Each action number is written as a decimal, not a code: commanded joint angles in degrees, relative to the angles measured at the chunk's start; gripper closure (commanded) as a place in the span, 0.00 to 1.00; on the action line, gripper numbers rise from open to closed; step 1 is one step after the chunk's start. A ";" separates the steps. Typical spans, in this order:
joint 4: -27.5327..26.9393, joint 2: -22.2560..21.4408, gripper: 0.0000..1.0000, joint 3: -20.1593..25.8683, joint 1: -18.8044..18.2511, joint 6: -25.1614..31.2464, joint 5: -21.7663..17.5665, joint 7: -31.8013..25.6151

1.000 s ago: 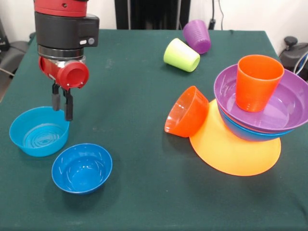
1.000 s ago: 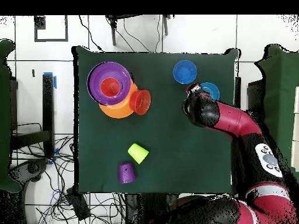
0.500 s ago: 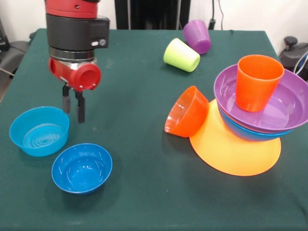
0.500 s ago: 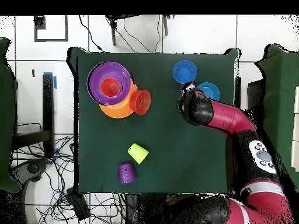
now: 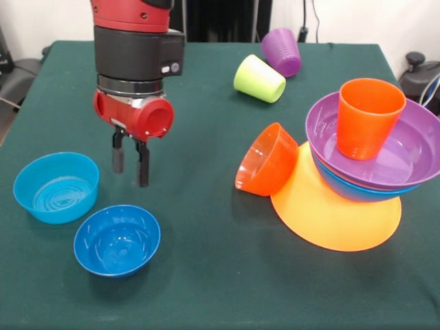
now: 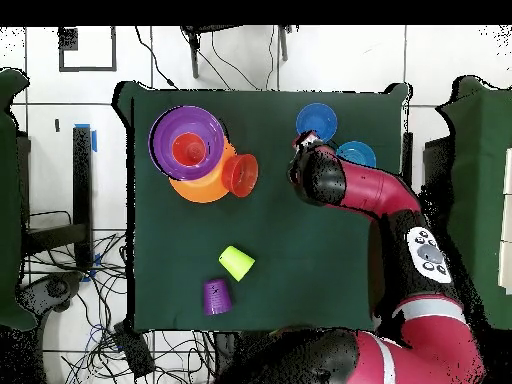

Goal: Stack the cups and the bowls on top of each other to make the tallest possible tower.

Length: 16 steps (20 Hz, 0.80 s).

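Dark blue bowl (image 5: 117, 240), lower left of the front view, upright beside the light blue bowl (image 5: 56, 187): likely light, stiff, slippery plastic, best pinched at the rim; gripper (image 5: 130, 163) above it, empty, fingers slightly parted.

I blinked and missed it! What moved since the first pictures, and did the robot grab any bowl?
Only the arm moved. In the front view the gripper slid right, away from above the light blue bowl, and now hangs behind the dark blue bowl. It holds nothing, fingers slightly apart. The tower, the tipped small orange bowl and the two lying cups stayed put.
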 commanded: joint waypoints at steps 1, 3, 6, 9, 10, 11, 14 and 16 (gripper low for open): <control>-3.93 1.65 0.00 2.23 2.04 0.33 0.62 2.42; -3.92 2.19 0.00 2.32 1.90 -0.55 0.78 2.76; -4.30 2.89 0.00 1.88 1.84 -1.66 1.65 4.02; -5.35 3.72 0.00 1.65 1.35 -2.10 2.84 4.88; -5.70 4.06 0.00 1.56 1.30 -2.28 2.95 4.89; -6.04 4.81 0.00 1.95 0.84 -2.52 3.41 5.06; -6.84 6.14 0.00 2.11 0.46 -3.56 4.16 5.53; -7.07 6.24 0.00 1.54 0.43 -4.64 4.38 5.78</control>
